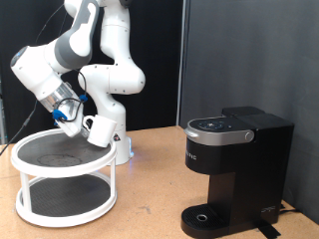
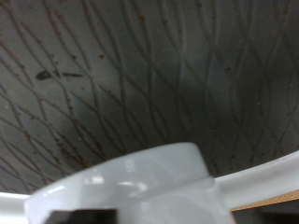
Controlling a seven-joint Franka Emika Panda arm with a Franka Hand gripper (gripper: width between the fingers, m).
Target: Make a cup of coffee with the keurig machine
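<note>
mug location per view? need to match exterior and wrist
Exterior view: the mug is at the picture's left, held in the gripper just above the top shelf of the white round rack, far from the coffee machine at the right.
Wrist view: the mug fills the lower edge, close to the camera.
Shared landmark: the rack's dark patterned shelf surface.

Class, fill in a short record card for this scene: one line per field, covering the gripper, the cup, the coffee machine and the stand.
gripper: at the exterior view's left, above the stand, shut on the cup
cup: white mug, lifted off the stand's top shelf, filling the wrist view's foreground
keurig machine: black, at the exterior view's right, lid down, nothing on its drip tray
stand: white two-tier round rack with dark patterned shelves
</note>
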